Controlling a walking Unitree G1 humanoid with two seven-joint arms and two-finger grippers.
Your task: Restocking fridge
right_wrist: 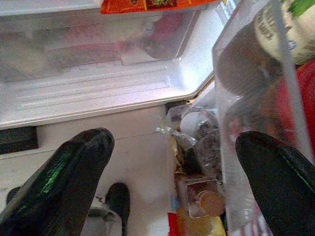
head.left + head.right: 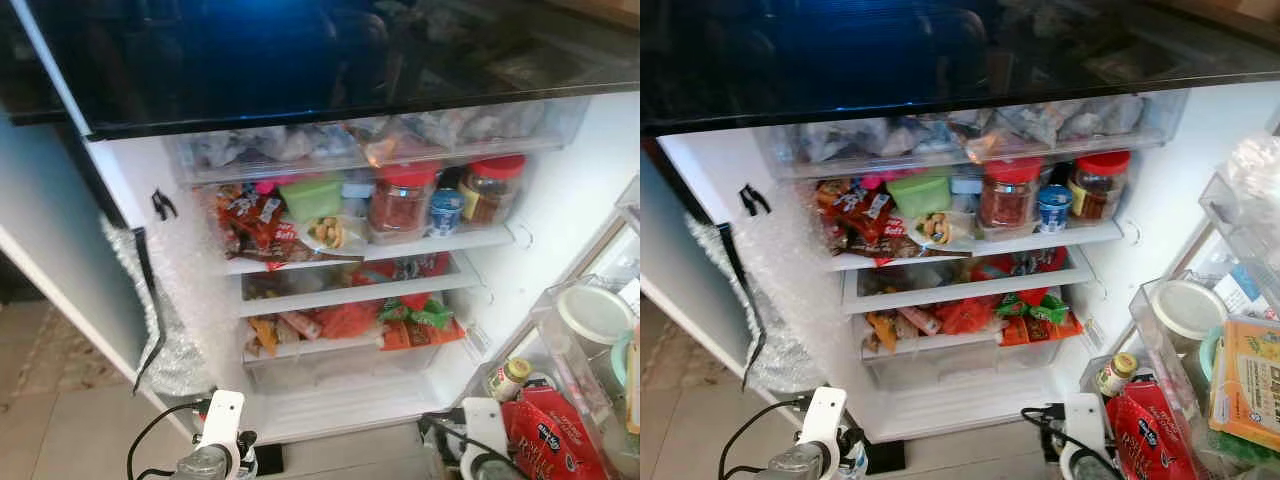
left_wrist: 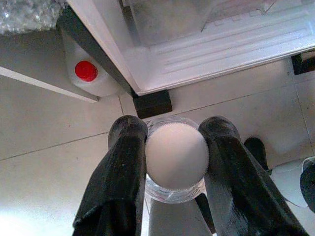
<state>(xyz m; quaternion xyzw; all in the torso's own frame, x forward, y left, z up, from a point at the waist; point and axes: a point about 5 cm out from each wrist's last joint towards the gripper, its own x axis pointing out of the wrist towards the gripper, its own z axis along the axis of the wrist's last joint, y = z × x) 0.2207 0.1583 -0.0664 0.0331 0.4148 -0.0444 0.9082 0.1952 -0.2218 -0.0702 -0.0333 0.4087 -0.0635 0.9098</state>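
Observation:
The fridge (image 2: 560,200) stands open in front of me, its shelves packed. A clear bottle with a white cap (image 3: 176,155) sits between the two black fingers of my left gripper (image 3: 174,135), which is shut on it, low over the tiled floor just before the fridge's bottom edge. My left wrist (image 2: 222,425) shows at the bottom of the left eye view. My right gripper (image 1: 172,142) hangs open with its fingers wide apart, low by the bottom corner of the fridge next to the door shelves. The bare bottom shelf (image 2: 340,400) lies just ahead of both arms.
Red-lidded jars (image 2: 400,200) and snack packs (image 2: 255,225) fill the upper shelves. The door bins (image 2: 560,340) on the right hold a red bag (image 2: 555,440), a small bottle (image 2: 508,378) and a white-lidded tub (image 2: 595,312). A white jug with a red cap (image 3: 86,71) stands on the floor beside the fridge.

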